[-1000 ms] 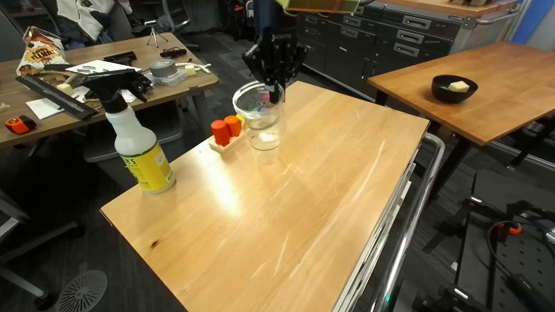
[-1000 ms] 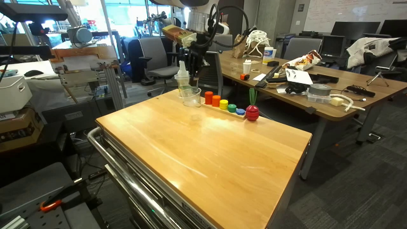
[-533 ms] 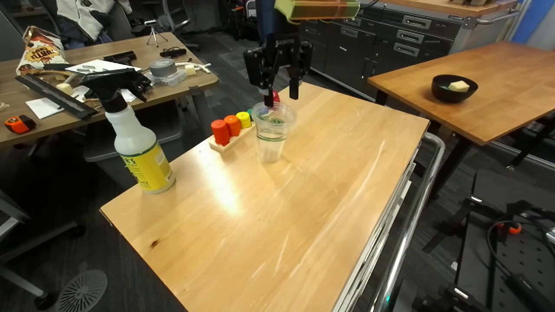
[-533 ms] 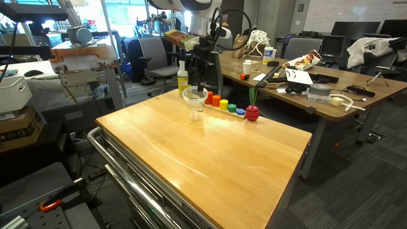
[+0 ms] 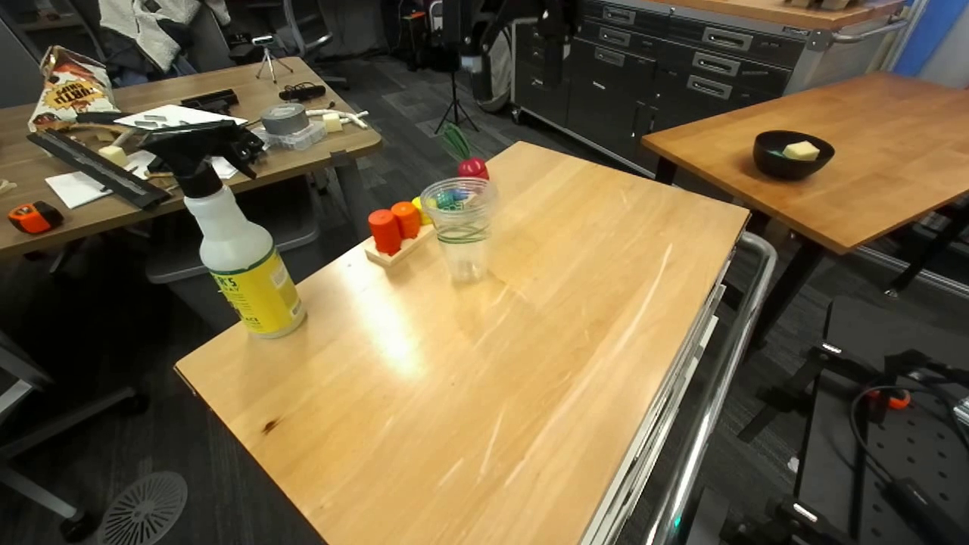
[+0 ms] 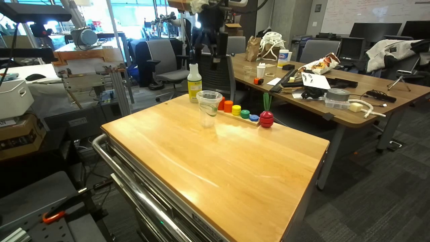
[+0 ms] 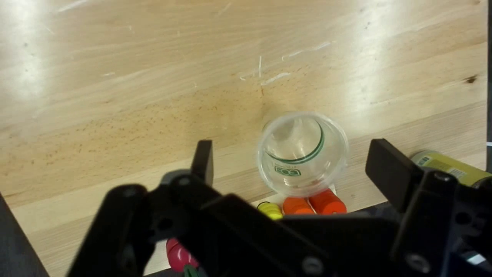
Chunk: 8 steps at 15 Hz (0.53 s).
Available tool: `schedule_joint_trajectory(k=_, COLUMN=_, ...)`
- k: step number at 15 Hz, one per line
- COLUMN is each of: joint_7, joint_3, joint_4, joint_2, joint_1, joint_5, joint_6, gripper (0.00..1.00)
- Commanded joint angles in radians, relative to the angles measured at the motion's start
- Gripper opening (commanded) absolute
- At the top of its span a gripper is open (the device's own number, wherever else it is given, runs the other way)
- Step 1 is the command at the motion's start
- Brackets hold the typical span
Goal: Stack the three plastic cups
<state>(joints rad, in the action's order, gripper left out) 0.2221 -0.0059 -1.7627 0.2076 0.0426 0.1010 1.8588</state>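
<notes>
The plastic cups stand upright on the wooden tabletop as one nested see-through stack [image 5: 463, 253], with rims close together at the top and green bands around the wall. The same stack [image 6: 207, 112] shows in an exterior view, where it looks straight. How many cups are nested cannot be told through the plastic. High over the table my gripper [image 5: 515, 68] is open and touches nothing. From the wrist view, the cup stack [image 7: 303, 173] appears below, between the spread fingers [image 7: 388, 173], with a gap on both sides.
Behind the cups is a wooden board with coloured blocks [image 5: 386, 231], very near them. A red radish toy [image 6: 266, 119] with a green top stands at the board's end. The yellow-labelled spray bottle [image 5: 261, 291] sits near the table edge.
A second ago my gripper held a tilted cup by its rim above another. It then opened, the cup dropped inside, and the gripper has since risen well above the stack.
</notes>
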Motion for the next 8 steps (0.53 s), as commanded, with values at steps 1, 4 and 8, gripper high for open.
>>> schedule_joint_trajectory(k=1, joint_7=-0.015, joint_3=0.012, joint_4=0.068, joint_2=-0.062, joint_1=-0.003, joint_5=0.006, joint_6=-0.159, gripper=1.00)
schedule_joint_trajectory(k=4, joint_7=0.015, joint_3=0.019, joint_4=0.126, joint_2=-0.087, joint_1=0.006, joint_5=-0.009, joint_6=-0.239, gripper=1.00)
schedule_joint_trajectory(k=8, joint_7=0.001, joint_3=0.024, joint_4=0.139, joint_2=-0.091, joint_1=0.004, joint_5=-0.001, joint_6=-0.244, gripper=1.00)
